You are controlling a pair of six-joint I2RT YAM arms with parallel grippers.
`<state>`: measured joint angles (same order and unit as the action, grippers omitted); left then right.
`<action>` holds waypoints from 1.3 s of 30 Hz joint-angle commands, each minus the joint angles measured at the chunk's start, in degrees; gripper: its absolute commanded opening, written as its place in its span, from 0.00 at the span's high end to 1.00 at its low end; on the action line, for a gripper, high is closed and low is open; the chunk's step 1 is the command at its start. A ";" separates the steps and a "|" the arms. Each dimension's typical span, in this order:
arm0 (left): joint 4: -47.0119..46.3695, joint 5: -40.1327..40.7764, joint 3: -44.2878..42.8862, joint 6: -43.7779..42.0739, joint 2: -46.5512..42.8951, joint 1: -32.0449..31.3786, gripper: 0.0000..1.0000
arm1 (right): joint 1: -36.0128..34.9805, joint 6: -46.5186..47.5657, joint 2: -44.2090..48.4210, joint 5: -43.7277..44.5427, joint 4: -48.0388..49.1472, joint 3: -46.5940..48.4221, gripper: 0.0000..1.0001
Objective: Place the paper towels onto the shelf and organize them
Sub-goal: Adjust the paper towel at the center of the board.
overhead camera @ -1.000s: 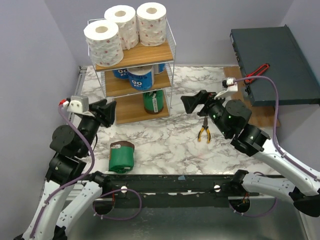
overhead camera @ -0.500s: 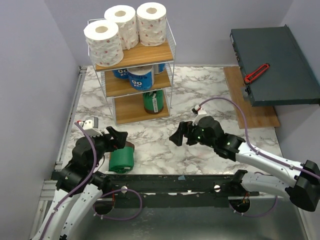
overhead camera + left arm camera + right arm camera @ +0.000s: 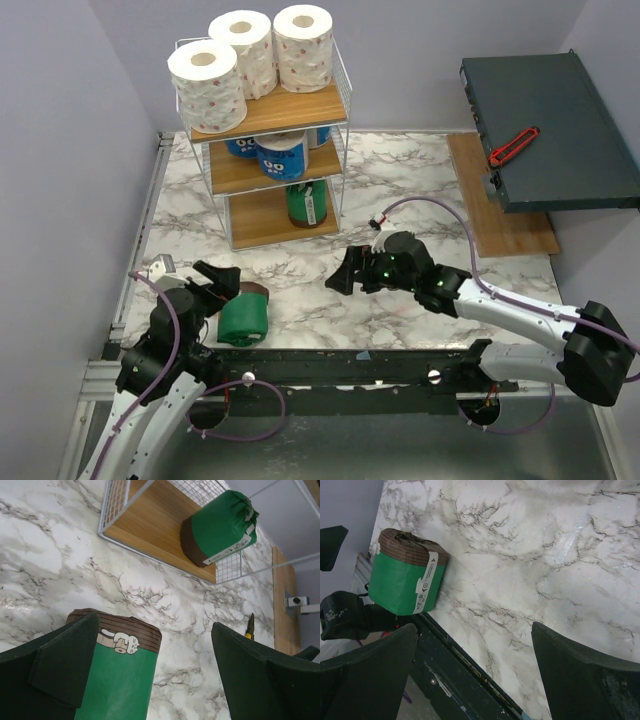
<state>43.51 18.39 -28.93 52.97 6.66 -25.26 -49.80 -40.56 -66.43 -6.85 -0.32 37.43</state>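
A green-wrapped paper towel roll (image 3: 243,315) with brown ends lies on its side on the marble table near the front edge. My left gripper (image 3: 216,287) stands open just left of it. In the left wrist view the roll (image 3: 120,680) lies close by the left finger (image 3: 60,665), with the gripper (image 3: 155,625) wide open. My right gripper (image 3: 345,275) hangs open over the table's middle, apart from the roll (image 3: 407,580). The shelf (image 3: 262,224) holds three white speckled rolls (image 3: 245,50) on top, blue rolls (image 3: 281,155) in the middle and a green roll (image 3: 307,203) at the bottom.
A dark flat box (image 3: 545,130) with a red tool (image 3: 513,145) sits at the back right above a wooden board (image 3: 500,215). The tip of the yellow-handled pliers (image 3: 249,630) shows on the table right of the roll. The black front rail (image 3: 465,680) runs along the table's front edge.
My left gripper has opened wide and dropped down to the green roll at the front. My right arm has swung left and lower, covering the pliers in the top view.
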 commanded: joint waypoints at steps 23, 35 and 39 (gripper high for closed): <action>0.78 1.38 4.14 9.28 6.92 -0.30 0.01 | -0.56 -0.23 1.63 0.76 2.13 -2.04 0.00; -8.82 -14.07 4.33 0.64 22.51 -0.40 0.04 | -0.56 0.03 4.12 3.67 0.41 -2.02 0.00; -13.71 -20.79 4.60 -2.33 25.37 -0.50 0.06 | -0.58 0.26 5.82 4.81 -2.20 -2.16 0.00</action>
<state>34.96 9.13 -24.88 54.96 29.71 -25.26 -49.93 -40.93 -62.81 -4.75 -0.05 36.25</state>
